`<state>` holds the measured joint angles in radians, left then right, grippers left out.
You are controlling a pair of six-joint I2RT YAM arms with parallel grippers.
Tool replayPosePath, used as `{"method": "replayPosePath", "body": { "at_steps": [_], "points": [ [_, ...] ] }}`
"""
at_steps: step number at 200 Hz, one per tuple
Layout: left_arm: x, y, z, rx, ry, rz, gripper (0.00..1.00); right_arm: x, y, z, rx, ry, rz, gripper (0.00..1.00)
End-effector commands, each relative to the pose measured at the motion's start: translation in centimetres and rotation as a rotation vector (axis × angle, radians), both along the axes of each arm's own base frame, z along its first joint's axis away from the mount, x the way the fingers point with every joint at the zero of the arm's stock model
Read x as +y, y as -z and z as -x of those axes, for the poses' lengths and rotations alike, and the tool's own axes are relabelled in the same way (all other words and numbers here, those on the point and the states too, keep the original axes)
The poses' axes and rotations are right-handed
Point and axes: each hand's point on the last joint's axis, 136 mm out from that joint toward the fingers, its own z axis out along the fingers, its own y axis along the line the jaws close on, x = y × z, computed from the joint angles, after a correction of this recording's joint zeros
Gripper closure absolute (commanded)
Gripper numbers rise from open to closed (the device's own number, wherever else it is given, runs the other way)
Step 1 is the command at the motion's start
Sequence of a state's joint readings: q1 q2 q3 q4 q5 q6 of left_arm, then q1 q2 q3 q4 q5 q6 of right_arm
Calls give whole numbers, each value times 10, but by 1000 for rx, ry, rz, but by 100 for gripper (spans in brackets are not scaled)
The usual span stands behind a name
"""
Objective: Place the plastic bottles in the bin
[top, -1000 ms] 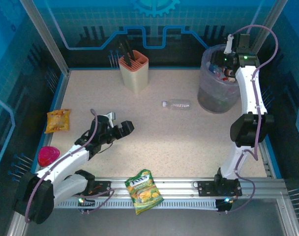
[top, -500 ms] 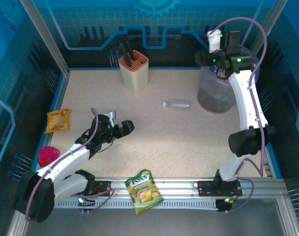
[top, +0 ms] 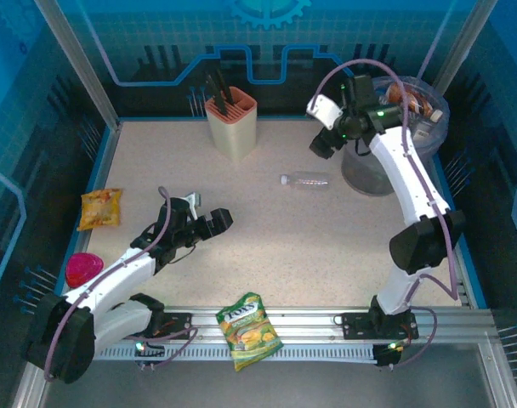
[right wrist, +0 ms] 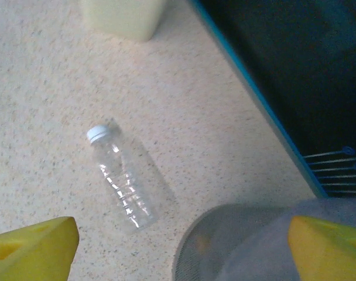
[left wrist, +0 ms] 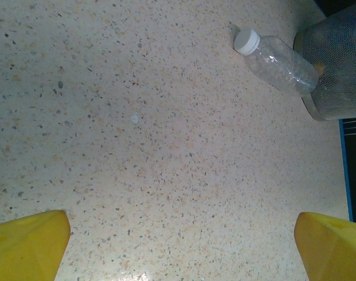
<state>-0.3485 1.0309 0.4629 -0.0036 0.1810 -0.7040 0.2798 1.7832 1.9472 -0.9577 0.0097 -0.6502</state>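
Snack bag point(top: 250, 330) logo — unreadable

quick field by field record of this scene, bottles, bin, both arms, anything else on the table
bottle on table: one clear plastic bottle with a white cap, lying on its side on the speckled table, close beside the bin
bin: large round grey bin, bottles piled inside
left gripper: jaws open, empty, low over the table
right gripper: jaws open, empty, raised by the bin's rim
other: peach utensil holder, yellow snack bag, green snack bag
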Motion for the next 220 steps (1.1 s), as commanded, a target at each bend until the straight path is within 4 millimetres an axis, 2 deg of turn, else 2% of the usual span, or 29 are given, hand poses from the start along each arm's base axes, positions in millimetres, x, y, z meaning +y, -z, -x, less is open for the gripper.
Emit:
{"method": "replayPosePath", "body": {
  "at_steps": [1, 29, 71, 88, 111, 149, 178, 220],
  "points": [
    [2, -8, -1, -20, 11, -8, 1, 19, 51, 5, 82, -144, 172, 3],
    [2, -9, -1, -18, 11, -8, 1, 28, 88, -17, 89, -162, 223, 2],
    [5, -10, 2, -20, 7, -20, 1, 32, 145, -41, 110, -184, 343, 1],
    [7, -10, 4, -20, 3, -25, 1, 32, 165, -42, 150, -195, 359, 0],
    [9, -8, 6, -18, -2, -35, 1, 40, 186, -30, 223, -255, 330, 0],
    [9, -6, 6, -15, 1, -40, 1, 36, 212, -36, 256, -244, 337, 1],
    [9, -6, 6, -17, 0, -40, 1, 35, 230, -34, 300, -247, 339, 3],
    [9, -7, 5, -29, 2, -37, 1, 33, 238, -33, 313, -226, 344, 9]
  ]
}}
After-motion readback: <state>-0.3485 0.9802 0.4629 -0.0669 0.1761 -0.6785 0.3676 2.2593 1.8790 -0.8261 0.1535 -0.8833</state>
